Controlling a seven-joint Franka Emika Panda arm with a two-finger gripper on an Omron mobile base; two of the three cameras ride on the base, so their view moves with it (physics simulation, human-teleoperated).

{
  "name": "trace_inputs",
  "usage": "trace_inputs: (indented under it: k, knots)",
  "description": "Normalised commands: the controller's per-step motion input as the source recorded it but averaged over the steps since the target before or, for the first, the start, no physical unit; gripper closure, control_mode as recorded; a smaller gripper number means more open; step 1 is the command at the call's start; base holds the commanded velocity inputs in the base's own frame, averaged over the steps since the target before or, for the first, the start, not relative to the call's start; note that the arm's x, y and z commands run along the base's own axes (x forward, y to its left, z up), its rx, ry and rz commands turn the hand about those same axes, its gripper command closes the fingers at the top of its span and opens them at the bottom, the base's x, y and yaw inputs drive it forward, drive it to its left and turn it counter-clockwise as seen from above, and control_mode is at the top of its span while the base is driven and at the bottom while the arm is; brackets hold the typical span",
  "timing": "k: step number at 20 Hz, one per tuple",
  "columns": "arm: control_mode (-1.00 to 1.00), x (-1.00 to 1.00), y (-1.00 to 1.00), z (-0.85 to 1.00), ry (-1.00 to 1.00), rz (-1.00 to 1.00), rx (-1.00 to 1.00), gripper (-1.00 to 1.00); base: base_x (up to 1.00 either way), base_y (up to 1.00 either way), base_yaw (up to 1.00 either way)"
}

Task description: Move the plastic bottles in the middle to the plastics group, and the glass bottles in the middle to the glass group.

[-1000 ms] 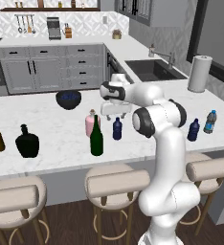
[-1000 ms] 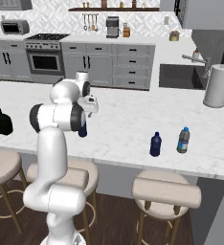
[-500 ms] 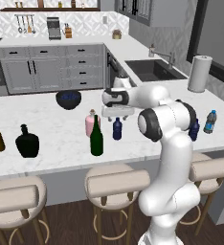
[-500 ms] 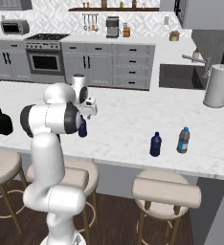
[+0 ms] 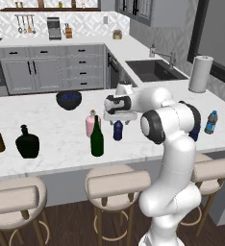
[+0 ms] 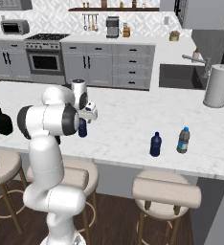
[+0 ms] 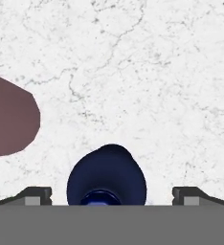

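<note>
Small dark blue bottle (image 5: 118,130): plastic, rounded shoulders, narrow neck; stands upright on the white marble counter (image 5: 56,129) in the middle cluster, just beside the squat pink bottle (image 5: 91,125) and near the tall green wine bottle (image 5: 96,138). Gripper (image 5: 118,116): directly above it, pointing down, fingers spread wide, one to each side of the bottle's cap in the hand view, nothing held. Handling, judged: light, fairly stiff, smooth and likely slippery; apt to tip if nudged off-centre. Best hold: across the neck or upper shoulder, squarely centred. Destination: plastics group, a second blue bottle (image 6: 155,144) and a clear blue-capped bottle (image 6: 183,140), well apart along the counter.
</note>
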Motion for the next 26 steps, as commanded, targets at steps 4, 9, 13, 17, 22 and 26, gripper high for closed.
trace_inputs:
  k: [4, 9, 13, 17, 22, 26]
  knots:
    - [-1.0, 0.07, 0.0, -0.02, 0.0, -0.04, 0.0, -1.0, 0.0, 0.0, 0.0]
    - [-1.0, 0.01, 0.1, -0.21, 0.04, -0.04, 0.0, 1.0, 0.0, 0.0, 0.0]
    - [-1.0, 0.0, 0.05, -0.27, 0.05, -0.03, 0.0, 1.0, 0.0, 0.0, 0.0]
    - [-1.0, -0.04, -0.14, -0.12, 0.03, -0.01, 0.0, 1.0, 0.0, 0.0, 0.0]
    - [-1.0, -0.41, -0.62, 0.26, 0.0, -0.02, 0.04, 1.0, 0.0, 0.0, 0.0]
    - [-1.0, -0.42, -0.83, 0.28, 0.0, -0.02, 0.03, 1.0, 0.0, 0.0, 0.0]
